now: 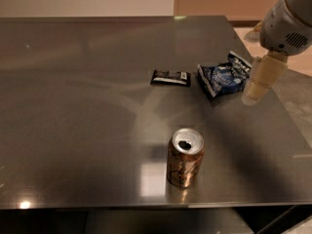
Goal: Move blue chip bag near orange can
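Note:
The blue chip bag [225,76] lies crinkled on the dark metal table [73,106], right of centre toward the far side. The orange can [185,158] stands upright near the front edge, its silver top and dark hole showing. My gripper [253,95] comes in from the upper right on a grey arm. Its cream finger hangs just right of the bag's right edge, above the table. The gripper holds nothing that I can see.
A small flat black packet [170,77] lies just left of the bag. The table's right edge [287,106] runs close behind the gripper, with pale floor beyond. The front edge is just below the can.

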Controlling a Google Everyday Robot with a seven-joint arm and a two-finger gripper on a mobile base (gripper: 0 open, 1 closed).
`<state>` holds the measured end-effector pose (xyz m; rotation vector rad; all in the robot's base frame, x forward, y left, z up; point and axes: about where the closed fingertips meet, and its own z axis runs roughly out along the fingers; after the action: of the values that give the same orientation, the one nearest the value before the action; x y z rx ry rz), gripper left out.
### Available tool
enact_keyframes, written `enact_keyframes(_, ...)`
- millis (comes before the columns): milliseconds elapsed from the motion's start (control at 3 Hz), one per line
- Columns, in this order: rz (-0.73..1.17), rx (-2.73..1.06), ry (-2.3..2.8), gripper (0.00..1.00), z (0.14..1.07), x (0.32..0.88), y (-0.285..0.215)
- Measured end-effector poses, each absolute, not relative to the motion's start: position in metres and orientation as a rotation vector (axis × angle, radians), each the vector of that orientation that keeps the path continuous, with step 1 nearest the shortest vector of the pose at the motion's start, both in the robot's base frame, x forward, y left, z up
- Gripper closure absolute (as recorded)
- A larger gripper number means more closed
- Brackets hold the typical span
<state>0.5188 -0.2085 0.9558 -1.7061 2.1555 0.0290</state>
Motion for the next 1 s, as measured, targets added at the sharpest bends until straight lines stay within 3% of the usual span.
enact_keyframes(1000,0.045,-1.673,2.221,0.00,0.884,0.626,-0.241)
